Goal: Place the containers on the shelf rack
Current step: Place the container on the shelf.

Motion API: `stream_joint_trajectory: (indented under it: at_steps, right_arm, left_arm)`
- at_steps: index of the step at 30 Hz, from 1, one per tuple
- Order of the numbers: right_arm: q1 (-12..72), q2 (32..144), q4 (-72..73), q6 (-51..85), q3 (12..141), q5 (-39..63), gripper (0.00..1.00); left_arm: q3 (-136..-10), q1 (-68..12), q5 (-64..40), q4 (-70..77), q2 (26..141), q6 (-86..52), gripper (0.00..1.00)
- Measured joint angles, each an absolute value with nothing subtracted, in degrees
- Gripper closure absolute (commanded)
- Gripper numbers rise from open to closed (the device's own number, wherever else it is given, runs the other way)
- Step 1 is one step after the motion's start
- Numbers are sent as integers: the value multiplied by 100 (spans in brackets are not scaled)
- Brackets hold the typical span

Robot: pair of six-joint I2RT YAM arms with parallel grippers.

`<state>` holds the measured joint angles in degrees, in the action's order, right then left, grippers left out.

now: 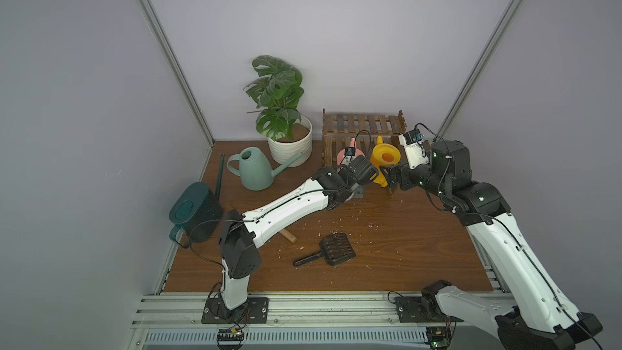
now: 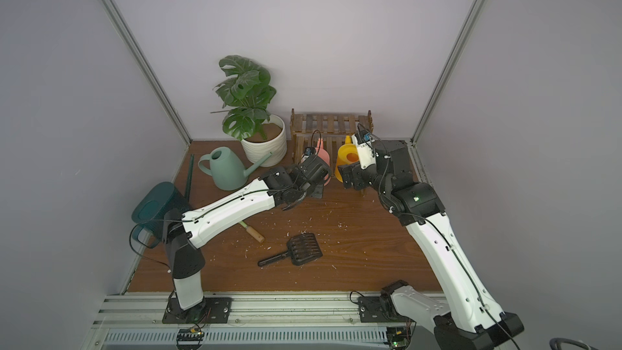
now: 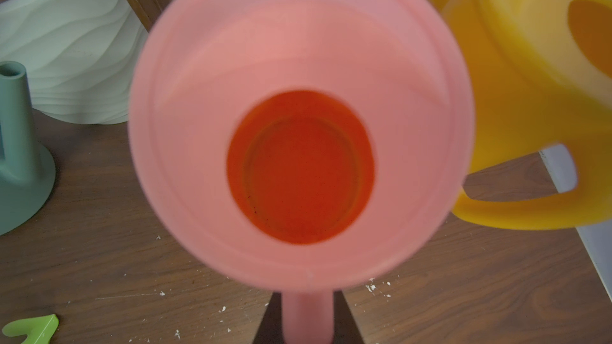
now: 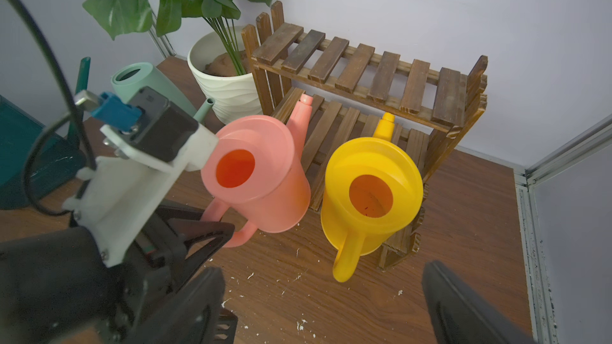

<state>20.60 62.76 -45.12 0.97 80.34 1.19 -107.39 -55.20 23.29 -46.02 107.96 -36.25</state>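
Jaws on your left gripper (image 3: 308, 324) are pinched on the handle of the pink can (image 4: 271, 147). That can sits upright just in front of the rack (image 4: 354, 61), at the left half of its lower tier, with its spout reaching over the slats. You cannot tell whether its base touches the table (image 4: 331, 309).

Your right gripper (image 4: 328, 299) is spread wide and holds nothing. The handle of the yellow can (image 4: 390, 160) points toward the gap between its jaws without touching them. That can stands at the rack's front right corner, beside the pink one, spout over the lower tier. Whether its base rests on slats or table is unclear.

Of the 4 cans, the green can (image 1: 254, 170) stands upright well left of the rack, past the pot (image 1: 291, 149). The teal can (image 1: 193, 212) is farther left still.
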Motion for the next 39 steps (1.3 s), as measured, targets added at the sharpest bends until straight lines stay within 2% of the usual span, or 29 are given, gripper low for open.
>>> stream_joint_trajectory:
  at_steps: [11, 21, 39]
  right_arm:
    - [2060, 6178, -4353, 132, 7922, 156, 4]
    - [2060, 6165, -4320, 132, 7894, 156, 4]
    - [2060, 6160, -4316, 132, 7894, 158, 4]
  left_arm:
    - [-10822, -5439, 2475, -4694, 10838, -3568, 84]
    - [-10829, -5424, 2523, -4711, 10903, -3531, 67]
    - [-11201, -5402, 2580, -4705, 11061, -3476, 61]
